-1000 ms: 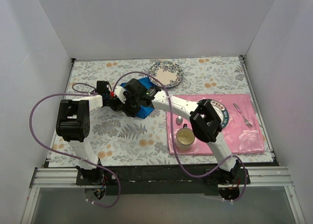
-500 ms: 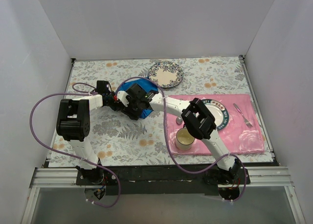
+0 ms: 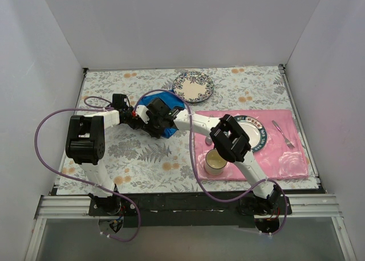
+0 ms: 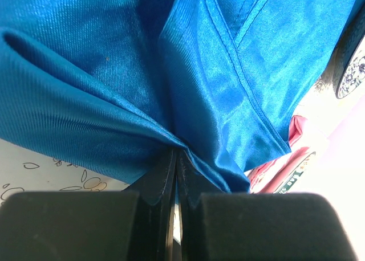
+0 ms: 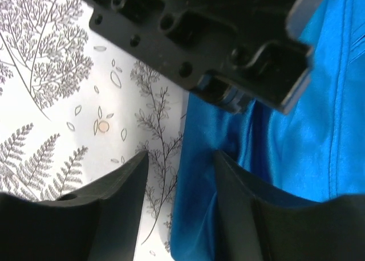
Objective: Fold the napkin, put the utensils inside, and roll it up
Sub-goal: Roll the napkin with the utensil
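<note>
Blue cloth, the napkin (image 4: 114,73), is bunched on the floral surface (image 3: 142,158) left of centre, just beside the patterned plate (image 3: 194,85). The left jaws are clenched on a fold of the napkin. The right jaws stand released over the napkin's edge, grasping nothing. A fork (image 3: 283,134) lies on the pink placemat (image 3: 285,158), well apart.

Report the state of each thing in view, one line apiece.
Bright blue cloth napkin: bunched, not rolled, pinched by the left gripper.
Left gripper: shut on the napkin.
Right gripper: open, straddling the napkin's edge.
Silver metal fork: lying on the pink placemat, outside the napkin.
Cream round mug: upright on the placemat.
</note>
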You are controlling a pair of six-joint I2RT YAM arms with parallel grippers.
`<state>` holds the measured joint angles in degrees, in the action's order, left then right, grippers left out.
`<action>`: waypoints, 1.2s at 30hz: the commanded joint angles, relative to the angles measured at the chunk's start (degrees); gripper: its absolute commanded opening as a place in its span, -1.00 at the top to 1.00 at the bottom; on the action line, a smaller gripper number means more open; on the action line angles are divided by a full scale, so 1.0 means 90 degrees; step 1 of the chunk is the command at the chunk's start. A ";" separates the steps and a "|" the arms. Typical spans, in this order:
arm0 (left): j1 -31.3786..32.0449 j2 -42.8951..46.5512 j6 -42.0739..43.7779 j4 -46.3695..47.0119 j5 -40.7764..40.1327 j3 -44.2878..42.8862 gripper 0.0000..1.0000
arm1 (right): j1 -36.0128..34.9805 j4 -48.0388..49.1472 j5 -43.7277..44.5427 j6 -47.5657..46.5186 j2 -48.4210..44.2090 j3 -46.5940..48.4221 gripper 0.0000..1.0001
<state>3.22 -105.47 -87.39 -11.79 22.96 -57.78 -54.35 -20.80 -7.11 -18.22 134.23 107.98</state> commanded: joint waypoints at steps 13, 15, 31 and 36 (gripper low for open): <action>-0.0924 0.1472 -0.0445 -0.0271 -0.0029 0.0227 0.37 | -0.0250 0.1305 0.1825 0.0598 0.0085 -0.1949 0.47; -0.1031 0.1805 -0.0591 -0.0689 -0.0333 0.0335 0.21 | -0.0250 0.1266 0.1845 0.0725 0.0104 -0.1959 0.56; -0.0661 0.1710 -0.1451 -0.0526 -0.0070 0.1371 -0.12 | 0.0130 0.0758 -0.0946 0.2207 0.0222 -0.1198 0.97; -0.0446 0.1280 -0.1822 -0.0526 -0.0431 0.1215 -0.12 | 0.0423 0.0875 -0.1854 0.2512 0.0271 -0.1217 0.97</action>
<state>-1.98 -92.36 -100.47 -17.02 22.72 -44.77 -51.31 -4.19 -12.93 -0.84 132.38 98.87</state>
